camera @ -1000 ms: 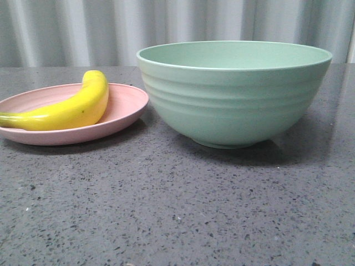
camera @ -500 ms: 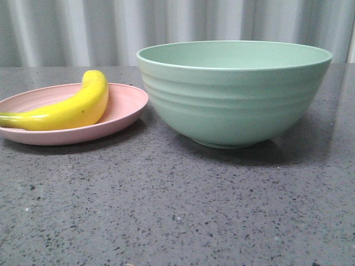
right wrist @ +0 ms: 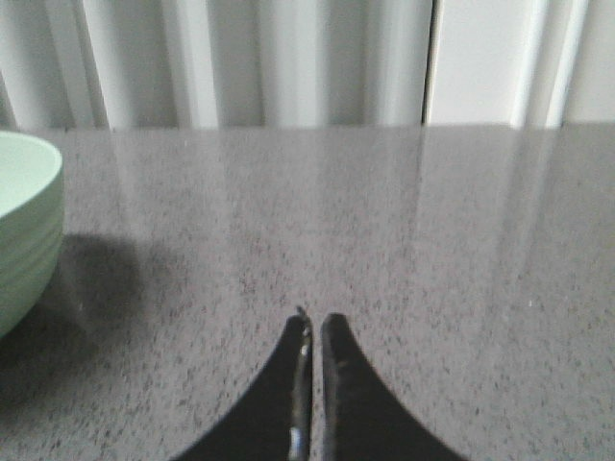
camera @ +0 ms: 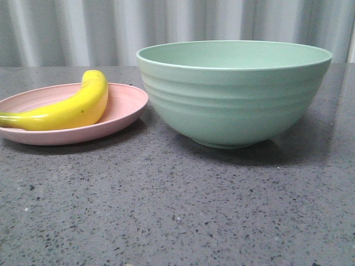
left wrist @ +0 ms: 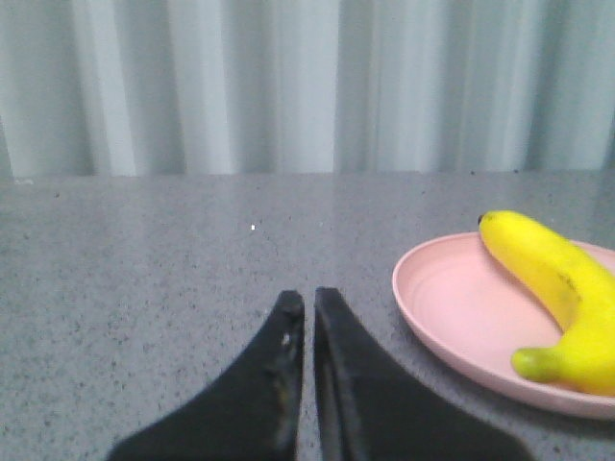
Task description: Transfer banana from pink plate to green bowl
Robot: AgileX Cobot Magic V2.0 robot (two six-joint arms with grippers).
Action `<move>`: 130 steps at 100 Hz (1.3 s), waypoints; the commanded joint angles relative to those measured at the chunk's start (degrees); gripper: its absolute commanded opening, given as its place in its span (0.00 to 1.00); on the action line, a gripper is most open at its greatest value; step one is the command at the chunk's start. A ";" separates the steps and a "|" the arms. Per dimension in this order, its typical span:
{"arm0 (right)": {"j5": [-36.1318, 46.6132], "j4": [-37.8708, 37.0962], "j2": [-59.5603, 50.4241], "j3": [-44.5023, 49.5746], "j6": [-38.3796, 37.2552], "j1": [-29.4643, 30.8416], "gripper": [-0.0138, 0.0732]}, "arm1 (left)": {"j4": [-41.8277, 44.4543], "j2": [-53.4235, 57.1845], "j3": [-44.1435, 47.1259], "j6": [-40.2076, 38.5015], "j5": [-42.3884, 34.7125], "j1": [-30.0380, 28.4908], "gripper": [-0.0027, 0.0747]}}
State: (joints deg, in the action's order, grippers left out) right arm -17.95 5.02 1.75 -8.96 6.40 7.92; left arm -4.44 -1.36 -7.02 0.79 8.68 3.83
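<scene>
resting on its side across the plate (camera: 125, 105), the banana (camera: 72, 108) curves with its greenish stem toward the left edge of the front view and its dark tip toward the back. the plate sits on a speckled grey table (camera: 177, 210), just left of the bowl (camera: 233, 94), their rims near each other but apparently not touching. the bowl is much taller and wider than the plate, so the fruit would likely need lifting well over the rim before release. neither arm shows in the front view. in the left wrist view the left gripper (left wrist: 308, 303) has its two dark fingers clenched together with only a thin slit between them, holding nothing, low over bare table and pointing past the plate (left wrist: 452, 307), which lies off to one side with the banana (left wrist: 562, 288) on it. the right gripper (right wrist: 314, 327) is likewise pinched closed and empty, with the bowl (right wrist: 24, 230) at the frame's edge. the task looks unstarted; the left arm seems the nearer one for the pick and would have to spread its fingers first.
</scene>
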 commanded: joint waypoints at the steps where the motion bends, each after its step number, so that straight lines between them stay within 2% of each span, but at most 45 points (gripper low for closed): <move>1: -0.98 -0.55 4.94 -5.50 -0.01 0.43 0.08 | 0.01 -3.57 -4.72 -0.03 -3.87 -0.05 0.01; 28: -9.31 -0.33 18.65 -15.69 -0.01 0.43 0.08 | -0.09 -13.86 -12.17 -0.03 -4.23 -0.05 0.01; 48: -6.79 -0.33 23.65 -17.55 -0.01 0.43 0.08 | -0.09 -19.87 -13.14 -0.03 -9.47 -0.05 0.03; 53: -7.21 -0.33 23.93 -17.55 -0.01 0.43 0.08 | -0.09 -20.96 -13.14 -0.03 -9.72 -0.05 0.11; 58: -7.07 -0.33 24.17 -17.55 -0.01 0.43 0.08 | -0.09 -21.65 -13.14 -0.03 -10.05 -0.05 0.23; 68: -6.83 -0.33 24.26 -17.55 -0.01 0.43 0.08 | -0.09 -22.78 -13.14 -0.03 -12.63 -0.05 0.53; 75: -6.83 -0.33 24.26 -17.55 -0.01 0.43 0.08 | -0.09 -23.74 -13.14 -0.03 -14.82 -0.05 0.63; 93: -6.83 0.44 24.26 -17.45 -0.01 0.43 0.08 | -0.09 -27.43 -14.08 -0.28 -16.41 1.53 0.60; 130: -6.83 1.03 24.26 -17.45 -0.01 0.43 0.08 | -0.09 -46.82 -26.12 -0.28 -6.24 17.30 0.60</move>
State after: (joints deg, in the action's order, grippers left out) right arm -29.28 5.76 25.31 -24.42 6.40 7.92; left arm -4.44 -43.78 -28.68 0.79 3.85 18.04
